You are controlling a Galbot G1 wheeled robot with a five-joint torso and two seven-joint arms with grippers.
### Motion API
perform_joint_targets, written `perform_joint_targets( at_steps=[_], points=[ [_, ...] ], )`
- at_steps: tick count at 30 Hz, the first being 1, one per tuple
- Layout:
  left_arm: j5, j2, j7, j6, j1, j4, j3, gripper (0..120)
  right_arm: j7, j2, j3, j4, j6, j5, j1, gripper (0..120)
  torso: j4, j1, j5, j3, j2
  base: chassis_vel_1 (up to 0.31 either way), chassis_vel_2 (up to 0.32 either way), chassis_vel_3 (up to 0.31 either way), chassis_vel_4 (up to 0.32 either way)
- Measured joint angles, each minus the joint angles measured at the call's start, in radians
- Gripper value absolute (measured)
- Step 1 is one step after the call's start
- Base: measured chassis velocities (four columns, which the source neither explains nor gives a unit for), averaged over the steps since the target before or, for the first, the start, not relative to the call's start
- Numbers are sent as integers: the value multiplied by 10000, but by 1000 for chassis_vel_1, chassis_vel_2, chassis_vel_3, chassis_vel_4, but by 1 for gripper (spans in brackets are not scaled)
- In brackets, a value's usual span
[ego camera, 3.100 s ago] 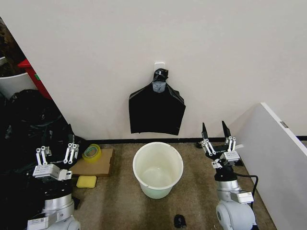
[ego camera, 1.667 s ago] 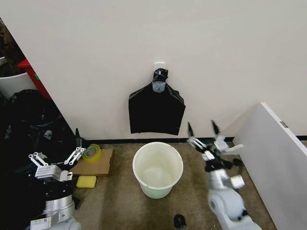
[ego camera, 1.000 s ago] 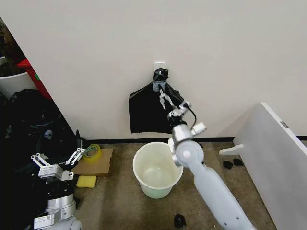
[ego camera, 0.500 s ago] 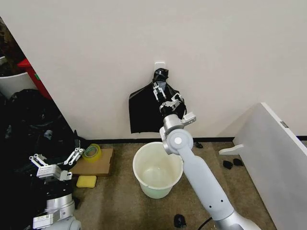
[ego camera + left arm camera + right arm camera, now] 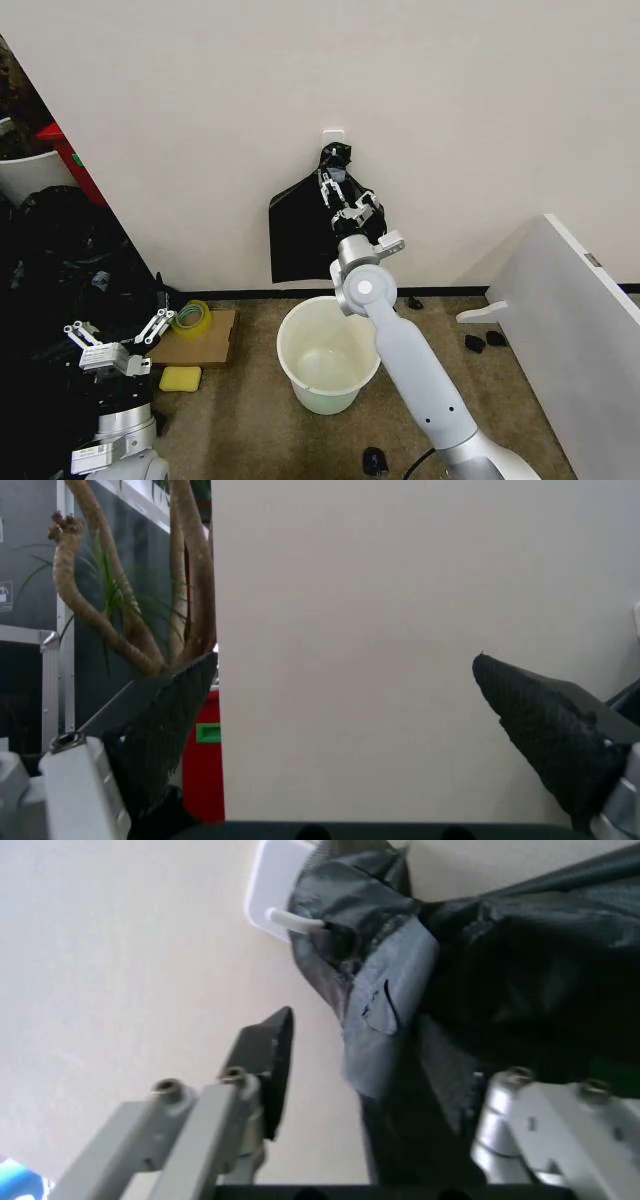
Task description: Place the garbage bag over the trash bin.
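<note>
Head view, right claw (image 5: 331, 186) (closing) at garbage bag (image 5: 300, 235)

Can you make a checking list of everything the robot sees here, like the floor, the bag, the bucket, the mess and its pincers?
Surface: brown floor, bare around the bucket.
Bag: black bag hangs from a white wall hook, taped at the neck.
Bucket: cream bucket stands upright below the bag, no liner in it.
Clutter: tape roll on cardboard, yellow sponge, black plastic heaps at left.
Pincers: right pincer closing, raised at the bag's neck; left pincer open, low at left.
Cables: black cable by the right arm's base.
Surroundings: pale wall, white panel at right.
</note>
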State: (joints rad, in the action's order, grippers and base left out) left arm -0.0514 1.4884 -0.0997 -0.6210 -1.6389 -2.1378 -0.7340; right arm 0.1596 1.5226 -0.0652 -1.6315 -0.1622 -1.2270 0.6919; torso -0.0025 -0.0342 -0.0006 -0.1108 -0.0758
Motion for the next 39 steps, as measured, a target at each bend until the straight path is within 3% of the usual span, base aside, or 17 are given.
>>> perform_joint_targets(
  at_steps=[4, 11, 17, 30, 39],
  points=[
    [0, -15, -5, -6, 2, 13, 4, 100, -65, -42, 6, -56, -61, 215, 69, 19, 1, 0, 0, 0, 0, 0, 0, 0, 0],
    [24, -11, -6, -15, 9, 17, 18, 100, -103, -262, 3, -129, -75, 406, 117, 0, 0, 0, 1, 0, 0, 0, 0, 0, 0],
    [52, 10, -7, -19, -6, 17, 28, 100, -118, -457, 93, -357, -111, 494, 355, 0, 1, 0, 1, 0, 0, 0, 0, 0, 0],
    [68, 28, -50, -55, -18, 73, 82, 100, -489, -2530, 1062, -2884, -249, 1633, 3617, 0, 0, 2, 2, 2, -1, 0, 0, 0, 0],
    [97, 28, -37, -78, -47, 47, 138, 100, -1028, -3048, 1356, -2702, -531, 2840, 4935, 0, 1, 2, 0, 1, -1, 0, 0, 0, 0]
  ],
)
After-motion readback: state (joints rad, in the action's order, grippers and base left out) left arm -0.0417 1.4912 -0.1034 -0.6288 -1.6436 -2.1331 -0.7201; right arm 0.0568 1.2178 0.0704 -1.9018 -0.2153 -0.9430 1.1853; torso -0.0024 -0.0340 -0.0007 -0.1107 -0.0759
